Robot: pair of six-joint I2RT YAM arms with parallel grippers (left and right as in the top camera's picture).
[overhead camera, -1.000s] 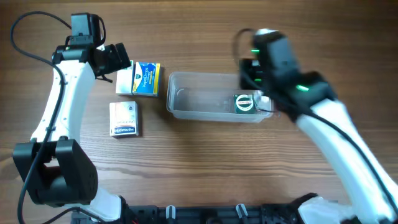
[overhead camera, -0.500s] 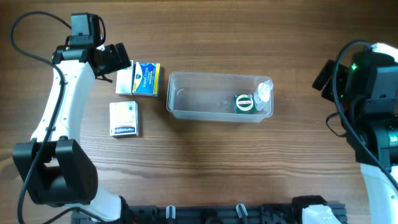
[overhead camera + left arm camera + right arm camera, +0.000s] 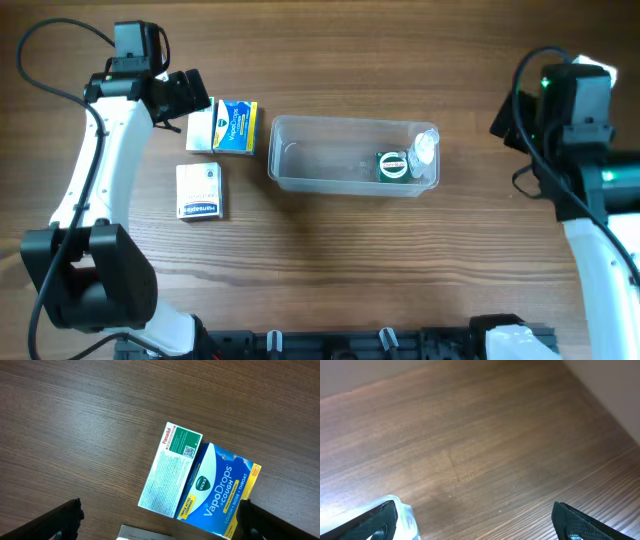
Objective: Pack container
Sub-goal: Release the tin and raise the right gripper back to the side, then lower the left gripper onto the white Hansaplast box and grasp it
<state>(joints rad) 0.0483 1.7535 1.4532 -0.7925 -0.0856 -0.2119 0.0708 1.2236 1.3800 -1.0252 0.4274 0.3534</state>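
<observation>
Broadly, one wooden table [image 3: 330, 270] fills the overhead view, with bare wood along the whole top, across the lower middle, and between the tub and the arm at the right of the frame. Two white arms stand on it: the left arm [image 3: 100, 150] rises along the left edge of the frame and the right arm [image 3: 590, 200] bends in from the lower right corner. One container [image 3: 320, 122], clear and shallow, lies lengthwise at the centre of the frame, most of its floor bare. Three small boxes lie left of it: a blue-and-yellow VapoDrops box [image 3: 235, 126] just beside the tub's upper-left corner, a white-and-green Panadol box [image 3: 202, 130] touching that box's left side, and a white box [image 3: 199, 190] lower down, apart from both. Two small items sit at the tub's right end: a square green box [image 3: 393, 166] and a small clear bottle [image 3: 424, 150] against the right wall. The left gripper [image 3: 160, 501] hangs above the two touching boxes, its dark fingers [image 3: 65, 520] spread wide at the bottom corners of the wrist view, gripping nothing. The right gripper [image 3: 475, 512] is well to the right of the tub over bare wood, fingers [image 3: 580, 522] likewise wide apart and empty, with only a corner of the tub showing at lower left of its view.
</observation>
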